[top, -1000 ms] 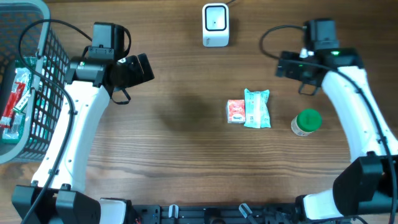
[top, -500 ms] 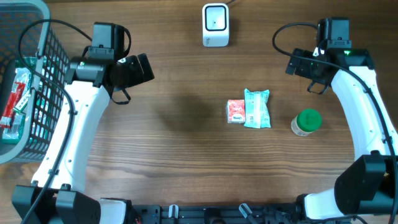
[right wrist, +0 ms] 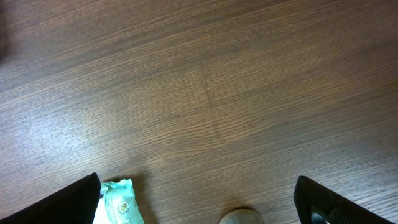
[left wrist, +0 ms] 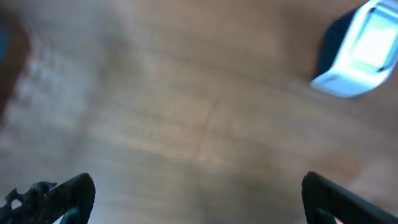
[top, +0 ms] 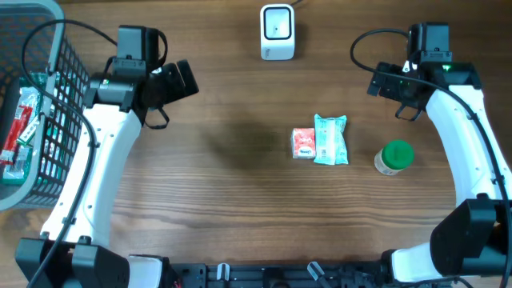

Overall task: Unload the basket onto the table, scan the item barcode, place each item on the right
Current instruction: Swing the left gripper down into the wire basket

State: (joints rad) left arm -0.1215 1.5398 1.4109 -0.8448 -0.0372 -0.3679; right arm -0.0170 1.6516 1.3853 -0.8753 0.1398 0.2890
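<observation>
Both my hands are spread wide and carry nothing; the right hand (top: 381, 82) hangs over bare desk (top: 240, 200) at the far right, the left hand (top: 182, 78) over the far left, near the basket (top: 50, 10). No item is picked up yet, so the coming move is a reach; three candidates lie on the desk, the teal packet (top: 330, 139) with the pink packet (top: 303, 143) touching its left side, and the jar (top: 394, 158) just to their right. All three lie nearer to me than the right hand, the jar almost straight back towards me and the packets back and to the left; the left hand is well apart from them, but it alone is moving, so I judge the left arm the one to go. The teal packet's long axis runs from far edge to near edge, so I would set the fingers across its short width. The scanner (top: 278, 32) stands at the far edge, between my hands. In the right wrist view the teal packet (right wrist: 118, 202) shows only as a corner at the bottom edge. Since a second ago my right arm has swung outwards and farther away, then held; my left hand has tipped slightly towards the far edge, and its wrist view is blurred; the items have not moved.
</observation>
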